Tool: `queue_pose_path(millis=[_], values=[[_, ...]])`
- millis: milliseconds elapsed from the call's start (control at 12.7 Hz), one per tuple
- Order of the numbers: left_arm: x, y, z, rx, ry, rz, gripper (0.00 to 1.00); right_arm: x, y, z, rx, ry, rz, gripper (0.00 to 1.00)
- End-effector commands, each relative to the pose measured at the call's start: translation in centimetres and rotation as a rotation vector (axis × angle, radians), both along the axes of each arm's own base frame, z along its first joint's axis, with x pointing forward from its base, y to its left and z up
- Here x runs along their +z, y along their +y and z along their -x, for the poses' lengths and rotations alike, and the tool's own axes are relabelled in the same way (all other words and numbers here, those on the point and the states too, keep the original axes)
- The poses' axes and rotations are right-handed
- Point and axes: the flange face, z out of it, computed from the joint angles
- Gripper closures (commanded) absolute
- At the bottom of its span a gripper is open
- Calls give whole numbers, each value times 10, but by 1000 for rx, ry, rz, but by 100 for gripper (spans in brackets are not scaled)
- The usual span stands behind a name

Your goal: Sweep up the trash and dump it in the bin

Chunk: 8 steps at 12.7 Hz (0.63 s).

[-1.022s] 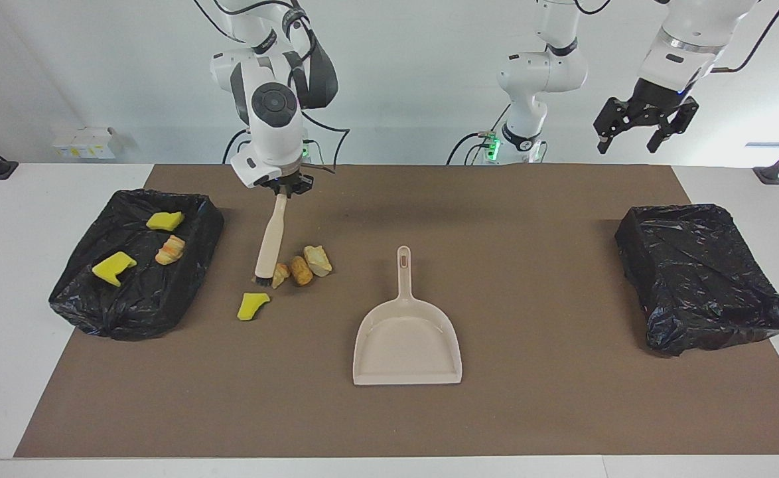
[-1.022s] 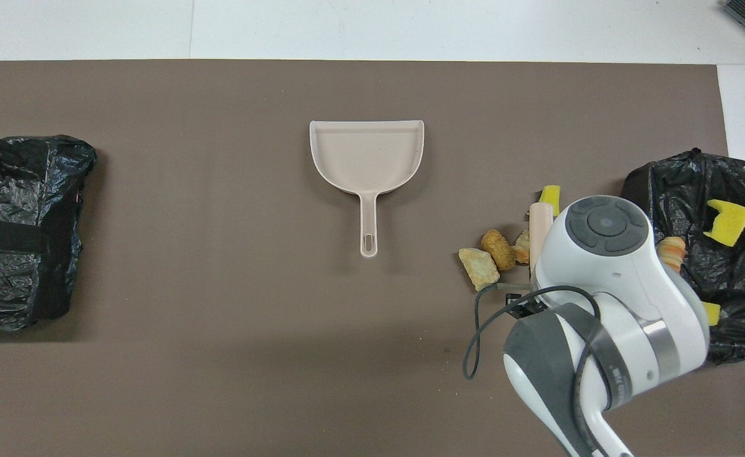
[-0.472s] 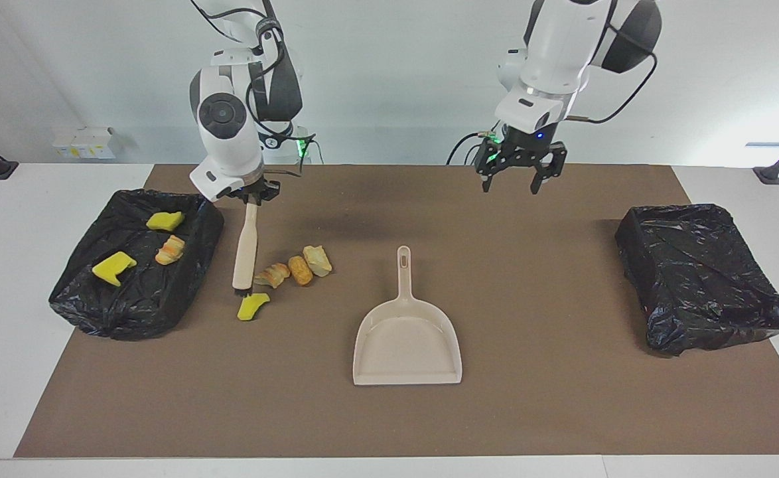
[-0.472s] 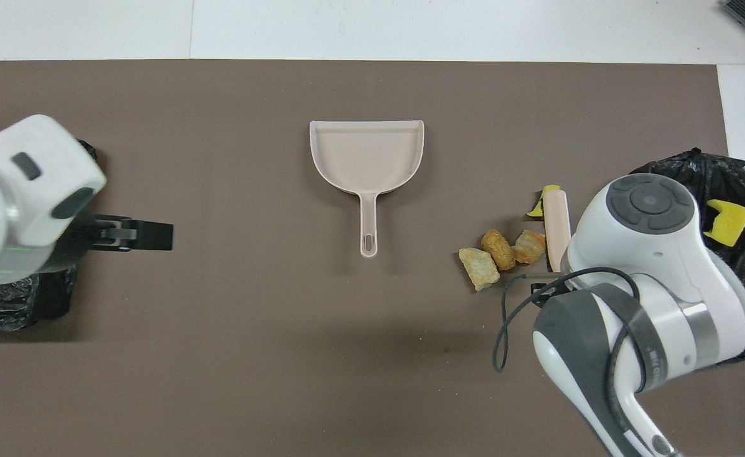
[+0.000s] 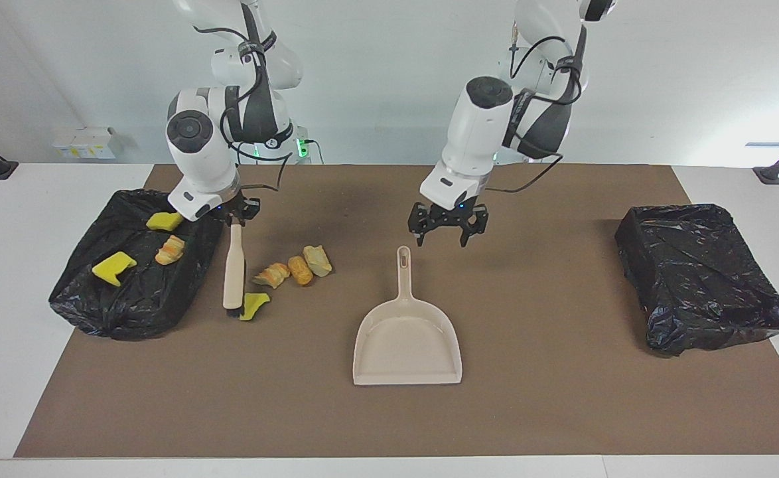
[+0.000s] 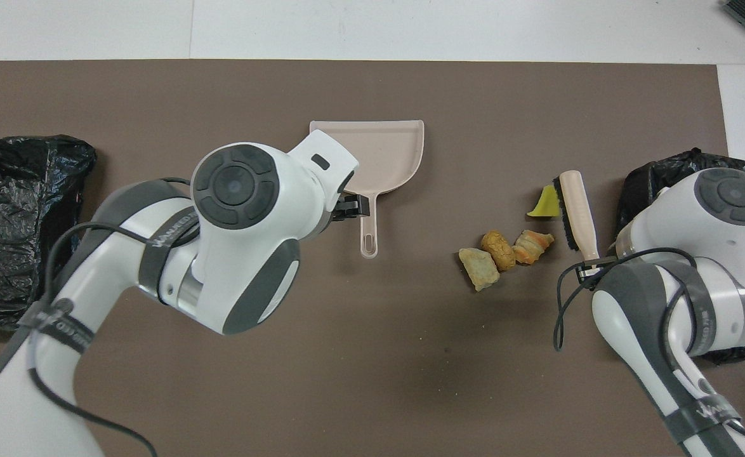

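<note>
Gripping the brush [image 5: 233, 275], the right gripper [image 5: 231, 214] is nudging trash [image 5: 253, 306]. The left gripper [image 5: 440, 231], open, is hovering over the dustpan [image 5: 406, 335] handle; centre it first.

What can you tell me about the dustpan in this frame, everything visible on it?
The dustpan is beige, seemingly plastic, one piece: a shallow flat scoop with low raised walls and a straight open edge, plus a slim handle ending in a small hanging slot. It lies flat on the brown mat near the table's middle, handle pointing toward the robots, scoop empty. Nothing touches it. The open left gripper hangs well above the handle, near the scoop.
</note>
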Motion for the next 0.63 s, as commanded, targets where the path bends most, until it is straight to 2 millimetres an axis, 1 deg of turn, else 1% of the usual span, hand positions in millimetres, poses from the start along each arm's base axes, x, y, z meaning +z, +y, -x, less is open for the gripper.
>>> queue_pose_path(millis=[0,157,236,314,393,550], values=[[-22,-20,-10,38,-24,41,0,-14,-24,-8,44,-15,-16,100],[-38,-24,-9,31,-16,35,0,-27,-21,-3,49,0,-18,100],[-49,-28,-8,25,-10,28,0,-38,-19,0,60,1,-22,100],[-66,-46,3,-11,7,10,0,-45,-15,6,70,15,-23,100],[-71,-51,9,-33,18,-2,0,-45,-13,7,76,20,-23,100],[-71,-51,8,-41,12,-4,0,-45,-13,8,101,29,-29,100]])
